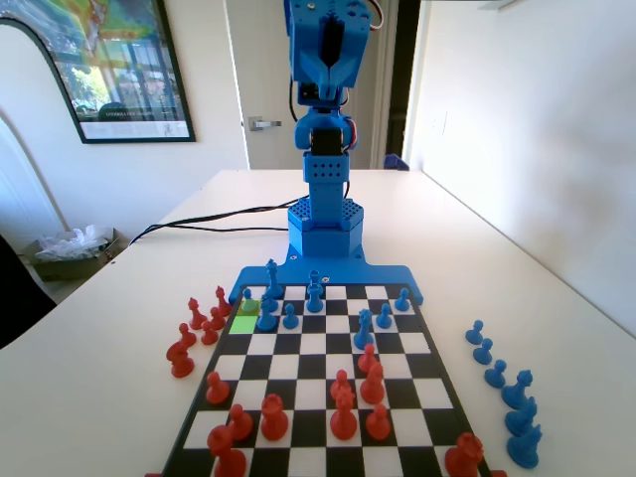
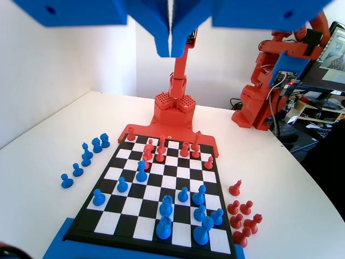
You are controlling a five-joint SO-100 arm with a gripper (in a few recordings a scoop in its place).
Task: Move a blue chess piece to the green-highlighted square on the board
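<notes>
White tabletop [image 1: 477, 229] carries the board [image 1: 320, 370]. Raised high above it, the hand [image 2: 171, 46] has its jaws pressed together, holding nothing. In the fixed view, the blue chess piece [image 1: 249, 304] stands just beyond the green-highlighted square [image 1: 244, 323], near the board's far left corner.

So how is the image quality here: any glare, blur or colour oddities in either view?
Fixed view: bright daylight, right wall washed out, soft shadows under pieces, near red pieces slightly soft; green square and the yellowish cell behind it read clearly on the board. Wrist view: sharp board, no tint on its squares, gripper up close, dark and blurred.
</notes>
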